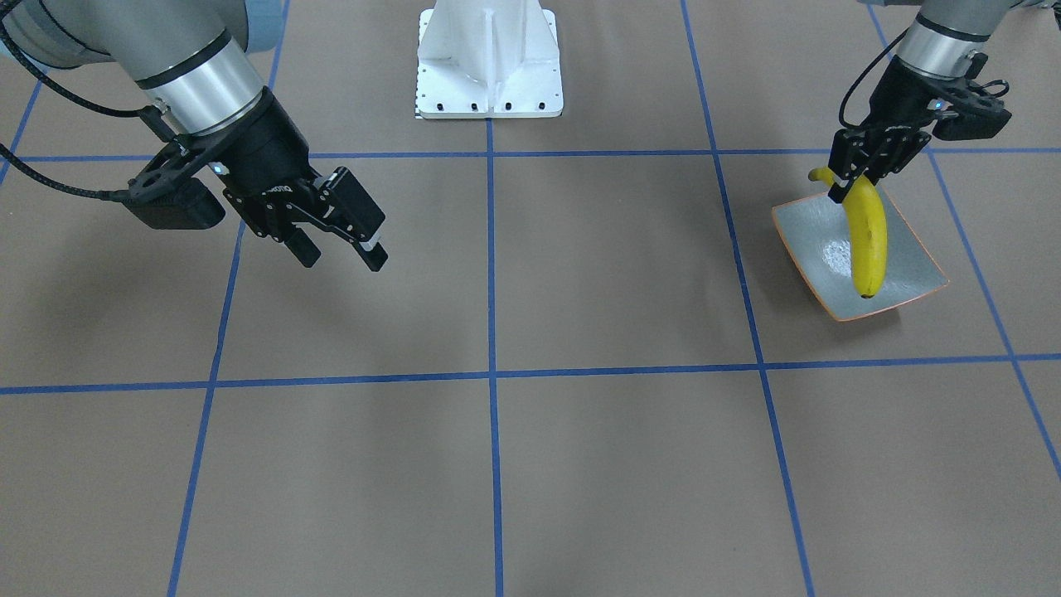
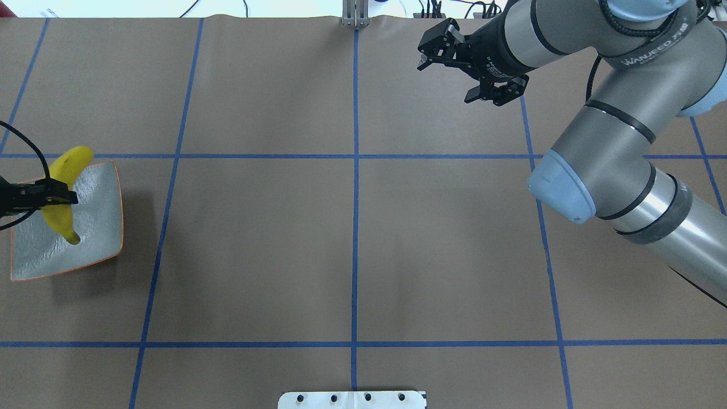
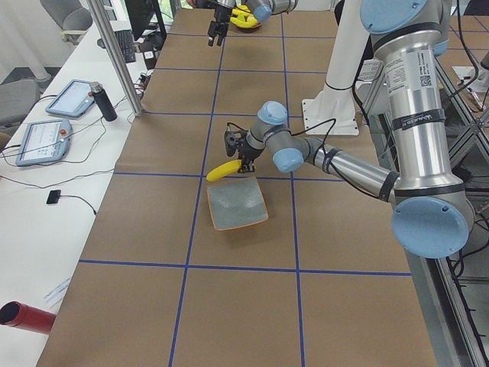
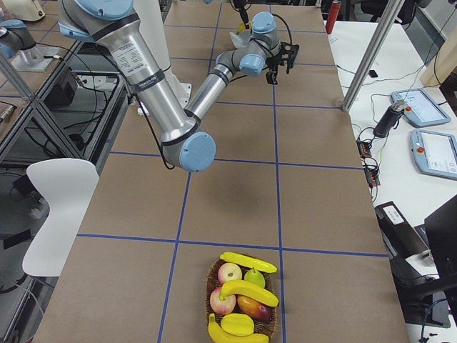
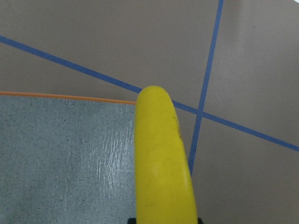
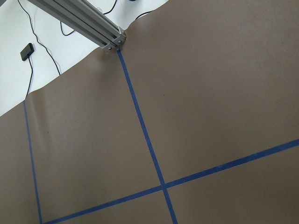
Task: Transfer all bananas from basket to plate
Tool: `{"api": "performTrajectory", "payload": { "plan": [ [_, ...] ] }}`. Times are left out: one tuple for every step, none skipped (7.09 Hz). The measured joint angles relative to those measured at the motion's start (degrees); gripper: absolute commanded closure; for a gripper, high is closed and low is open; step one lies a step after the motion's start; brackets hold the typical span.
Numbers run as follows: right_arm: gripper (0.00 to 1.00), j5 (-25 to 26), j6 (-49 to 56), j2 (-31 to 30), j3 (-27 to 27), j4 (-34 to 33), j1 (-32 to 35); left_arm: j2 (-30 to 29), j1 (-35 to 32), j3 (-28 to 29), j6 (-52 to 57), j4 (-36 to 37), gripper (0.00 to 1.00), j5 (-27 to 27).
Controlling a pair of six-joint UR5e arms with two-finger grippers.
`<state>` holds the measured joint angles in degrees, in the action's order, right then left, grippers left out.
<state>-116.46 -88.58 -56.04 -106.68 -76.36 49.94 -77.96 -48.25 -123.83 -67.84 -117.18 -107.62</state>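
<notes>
Banana (image 5: 161,158) fills the left wrist cam, its free end poking past the plate (image 5: 60,154) rim & over a blue tape line (image 5: 200,112). L side of table (image 1: 580,274): left gripper (image 1: 845,186) has fingers clamped on banana near the stem end, fruit tilted over the grey-green plate w/ orange rim. Can't tell if banana touches the dish. Nothing else on plate.

Right gripper (image 1: 344,257) hangs above bare brown table, well apart from plate, fingers spread, nothing between them. Its wrist cam shows mostly table & tape.

Basket (image 4: 211,286) sits at table's far R end, well apart from both grippers. It holds 3 more bananas (image 4: 248,261), one across the far rim, one across the middle, one at the near edge, on top of other fruit (image 4: 230,273) incl. red & green pieces.

White robot base (image 1: 489,66) stands at mid table edge, between the 2 arms
</notes>
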Motion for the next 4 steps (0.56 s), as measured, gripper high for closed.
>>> {"api": "performTrajectory", "payload": {
  "plan": [
    [0.00,0.0,0.0,-0.2,0.0,0.0,0.0,-0.4,0.1,-0.9,6.1,5.1,1.00,2.2],
    [0.00,0.0,0.1,-0.3,0.1,0.1,0.0,-0.7,0.2,-1.3,11.4,8.7,1.00,4.7],
    [0.00,0.0,0.0,-0.3,0.1,0.1,-0.1,-1.3,0.9,-1.5,16.1,12.1,1.00,8.1],
    [0.00,0.0,0.0,-0.4,0.0,0.1,-0.2,-2.5,3.0,-1.7,19.4,16.1,1.00,13.8]
  ]
}}
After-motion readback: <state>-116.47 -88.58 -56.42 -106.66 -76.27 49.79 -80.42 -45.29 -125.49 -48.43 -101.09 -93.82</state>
